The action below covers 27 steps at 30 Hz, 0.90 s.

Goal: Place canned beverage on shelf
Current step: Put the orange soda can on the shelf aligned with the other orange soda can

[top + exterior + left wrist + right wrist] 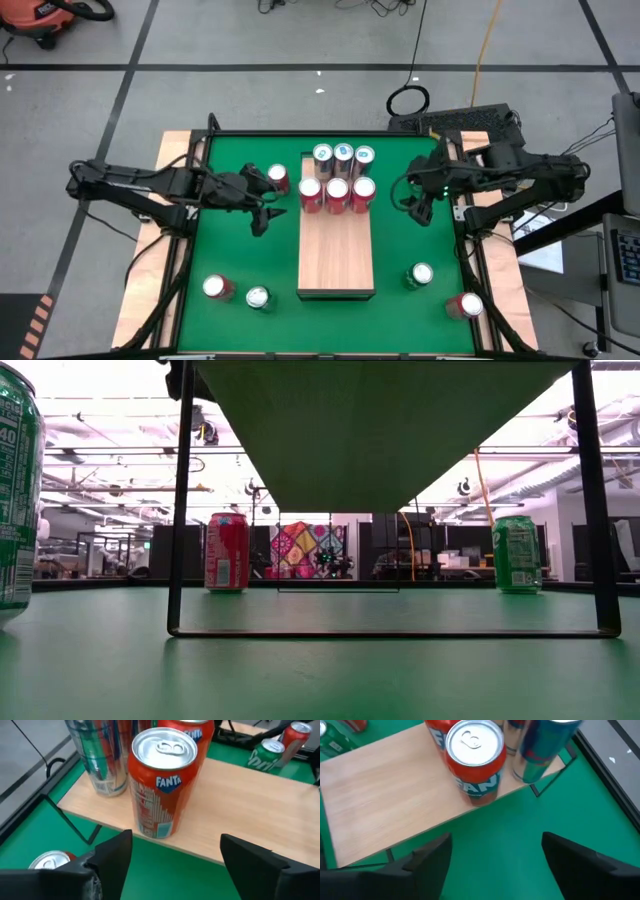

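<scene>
The pale wooden shelf [336, 255] stands mid-table on thin black legs [180, 510]. Several cans stand upright in two rows on its far end, the nearer row red [337, 194]. My left gripper [262, 218] hovers open off the shelf's left side and faces an orange Fanta can [162, 780] on the shelf's edge. A loose red can [278, 177] stands on the table beside it. My right gripper [420, 212] hovers open off the shelf's right side, above the table, and looks at another Fanta can [475, 760]. Both grippers [175, 845] [495, 840] hold nothing.
Loose cans stand upright on the green table: a red one [217, 288] and a green one [259, 298] near left, a green one [421, 275] and a red one [466, 305] near right. The shelf's near half [336, 270] is bare wood.
</scene>
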Each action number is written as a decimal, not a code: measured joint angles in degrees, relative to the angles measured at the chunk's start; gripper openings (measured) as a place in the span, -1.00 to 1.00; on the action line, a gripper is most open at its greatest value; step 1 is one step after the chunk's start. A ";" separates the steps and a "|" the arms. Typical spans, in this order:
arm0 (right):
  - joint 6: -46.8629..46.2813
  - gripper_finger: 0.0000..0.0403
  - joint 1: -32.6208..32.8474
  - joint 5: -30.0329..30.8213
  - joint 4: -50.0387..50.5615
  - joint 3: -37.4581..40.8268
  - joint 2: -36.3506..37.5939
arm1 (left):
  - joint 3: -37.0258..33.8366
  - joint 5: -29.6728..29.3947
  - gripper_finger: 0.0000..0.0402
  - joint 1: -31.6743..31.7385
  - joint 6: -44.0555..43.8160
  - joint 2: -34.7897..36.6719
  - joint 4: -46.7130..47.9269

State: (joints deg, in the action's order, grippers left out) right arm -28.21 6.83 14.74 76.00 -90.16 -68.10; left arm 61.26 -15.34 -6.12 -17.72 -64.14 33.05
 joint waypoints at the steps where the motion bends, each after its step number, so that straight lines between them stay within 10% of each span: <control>1: 0.59 0.43 0.00 0.02 -1.30 1.12 0.00 | 0.02 -0.01 0.45 0.03 0.00 -0.50 -0.18; 27: 12.25 -0.44 -4.47 -2.75 -21.71 15.23 -1.61 | 0.02 1.67 -0.07 0.03 0.44 -5.00 -1.75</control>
State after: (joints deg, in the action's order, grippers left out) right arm -15.96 2.36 12.00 54.28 -74.94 -69.70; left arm 61.28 -13.67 -6.09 -17.28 -69.15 31.31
